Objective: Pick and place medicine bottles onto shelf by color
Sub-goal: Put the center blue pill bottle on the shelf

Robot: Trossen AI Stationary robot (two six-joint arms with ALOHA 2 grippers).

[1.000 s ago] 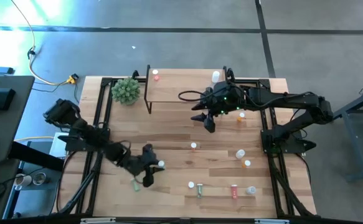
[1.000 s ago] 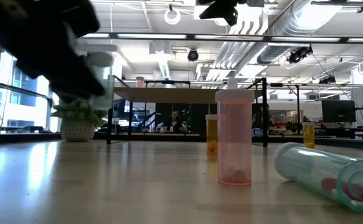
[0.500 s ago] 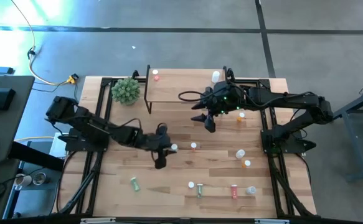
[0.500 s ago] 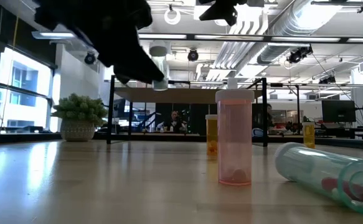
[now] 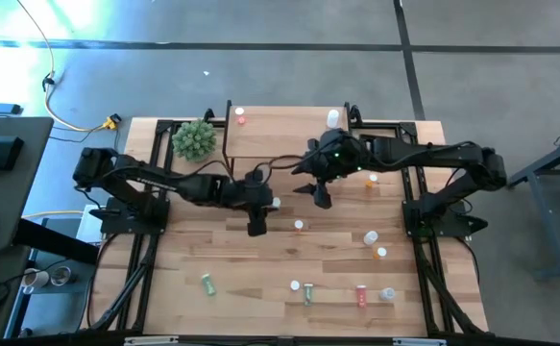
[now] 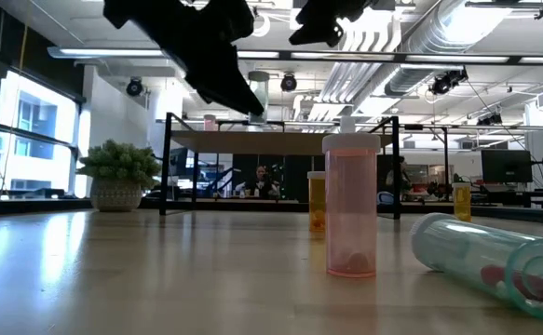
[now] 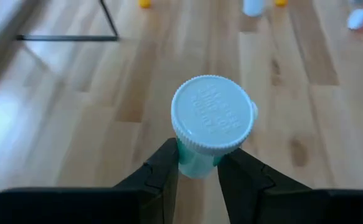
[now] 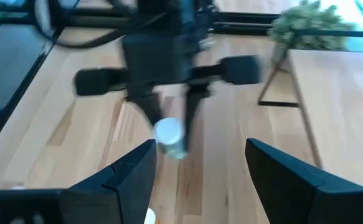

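Beside shelf (image 5: 280, 135): plant (image 5: 194, 139), R hand (image 5: 320, 195), scattered bottles (image 5: 376, 244).

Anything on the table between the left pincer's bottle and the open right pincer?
Nothing: in the high view only bare tabletop separates the green bottle held by the left pincer from the right pincer.

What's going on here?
The left gripper is shut on a green bottle, held above the table near the shelf. The right gripper hangs open close by, facing it. Two bottles stand on the shelf; others stand or lie around the table.
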